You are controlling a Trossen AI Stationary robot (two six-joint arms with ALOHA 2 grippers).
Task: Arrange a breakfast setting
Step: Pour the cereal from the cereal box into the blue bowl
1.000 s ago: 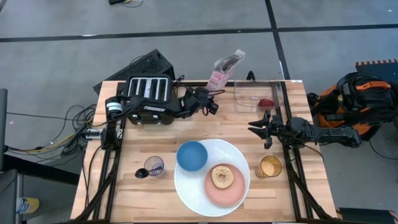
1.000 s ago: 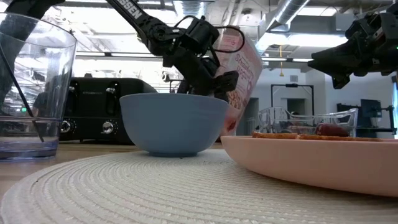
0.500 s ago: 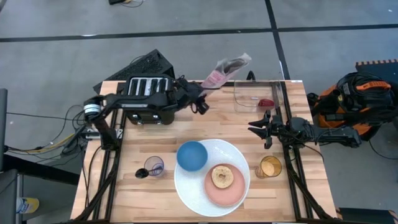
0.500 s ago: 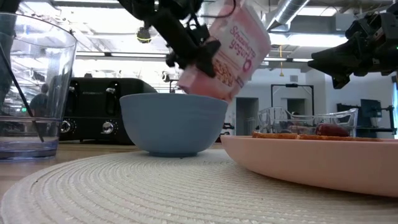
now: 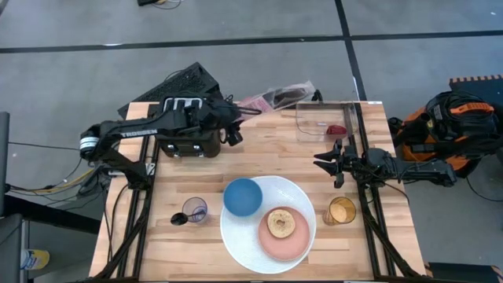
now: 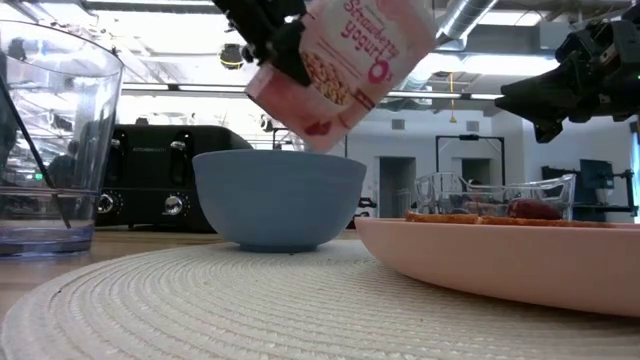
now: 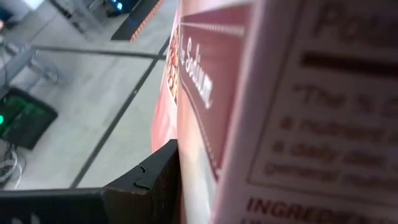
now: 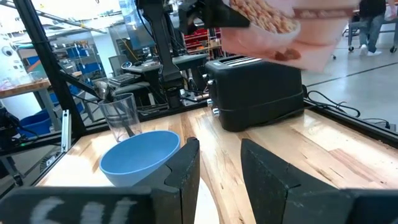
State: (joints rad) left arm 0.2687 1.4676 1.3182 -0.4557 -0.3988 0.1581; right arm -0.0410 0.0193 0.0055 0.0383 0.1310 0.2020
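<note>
blue bowl (image 5: 241, 196), pink plate (image 5: 284, 233), pink-white cereal box (image 6: 345, 60), black toaster (image 5: 187, 128)

From above I see a grey concrete floor (image 5: 86, 86) crossed by dark seam lines (image 5: 236, 41); the wooden table (image 5: 157, 251) sits on it, with loose cables (image 5: 59, 182) trailing off one side and an orange and black machine (image 5: 440, 118) standing just beside the other; a black ribbed case (image 5: 189, 79) lies on the floor behind the table's far edge. Looking level across the tabletop, I get a bright workshop hall; ceiling ducts (image 6: 470, 15) run overhead, lit by strip lights; a white back wall carries a dark doorway (image 6: 455, 158). My right wrist camera shows metal shelving with blue bins (image 8: 71, 53); a person (image 8: 372, 15) stands well back on the pale floor.
</note>
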